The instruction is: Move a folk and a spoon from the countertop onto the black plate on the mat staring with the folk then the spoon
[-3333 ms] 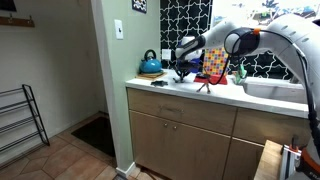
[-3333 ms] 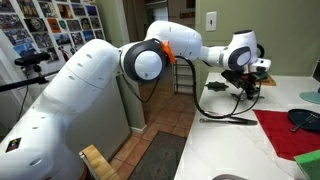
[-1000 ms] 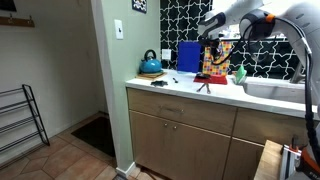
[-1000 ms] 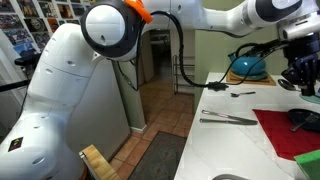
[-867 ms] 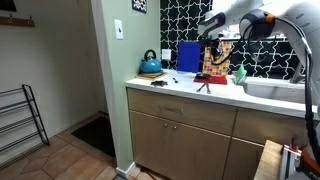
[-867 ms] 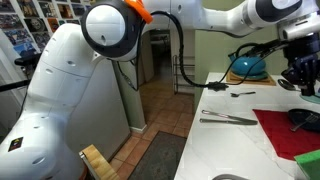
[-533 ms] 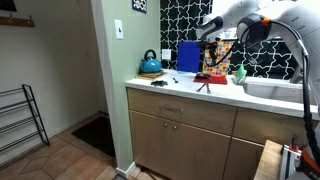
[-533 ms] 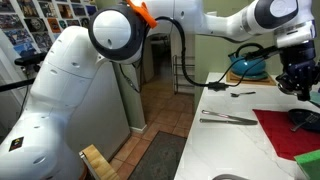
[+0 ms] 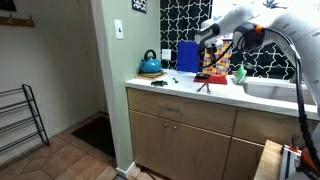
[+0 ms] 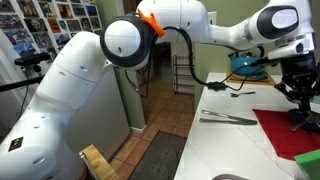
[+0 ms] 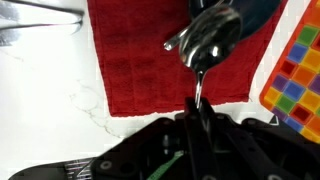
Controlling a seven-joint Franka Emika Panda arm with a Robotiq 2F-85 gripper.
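My gripper (image 11: pixel 198 118) is shut on the thin handle of a silver spoon (image 11: pixel 205 40). The spoon's bowl hangs over the red mat (image 11: pixel 140 60), next to the dark rim of the black plate (image 11: pixel 258 14). In both exterior views the gripper (image 10: pixel 298 92) (image 9: pixel 213 62) hovers low over the mat (image 10: pixel 282 135). The plate (image 10: pixel 306 122) is partly hidden behind the fingers. A long silver utensil (image 10: pixel 228 119) lies on the pale countertop (image 10: pixel 230 150) before the mat. I cannot tell whether it is the fork. It also shows in the wrist view (image 11: pixel 40 12).
A teal kettle (image 10: pixel 250 65) (image 9: pixel 150 65) stands at the back, with small dark items (image 10: pixel 225 88) near it. A blue box (image 9: pixel 188 57) and a colourful checked board (image 11: pixel 296 70) stand by the mat. A sink (image 9: pixel 272 90) lies beyond. The counter edge drops to the floor.
The gripper has come from the counter near the kettle to above the red mat with the spoon. Over the last second it has dropped lower toward the plate.
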